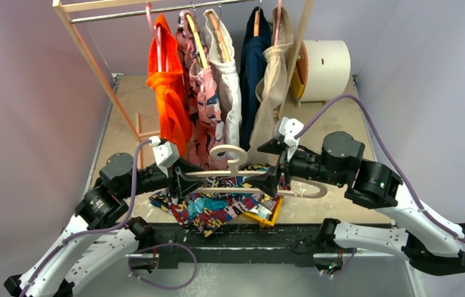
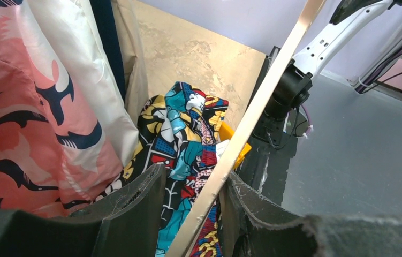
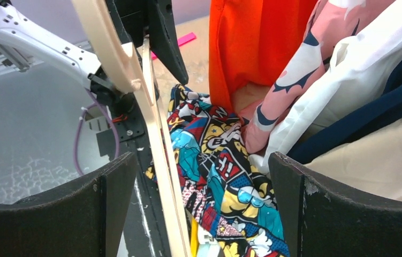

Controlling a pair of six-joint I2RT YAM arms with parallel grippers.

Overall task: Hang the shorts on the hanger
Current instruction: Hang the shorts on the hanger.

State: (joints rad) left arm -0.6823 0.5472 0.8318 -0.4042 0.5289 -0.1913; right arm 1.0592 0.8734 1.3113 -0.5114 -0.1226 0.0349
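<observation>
While both arms reach forward and bend inward from the near edge, the left gripper (image 1: 183, 178) is clamped on one end of the hanger (image 2: 241, 134) and holds it level in the air. Facing it, the right gripper (image 1: 274, 176) has its jaws wide apart around the hanger near its hook, not closed on it. The shorts (image 1: 217, 207) lie crumpled on the table (image 1: 341, 124) just below. Their comic lettering is too warped to read, and whether they touch the bar is unclear. Farther back, the hanging orange garment (image 1: 168, 99) is cut off in the right wrist view.
</observation>
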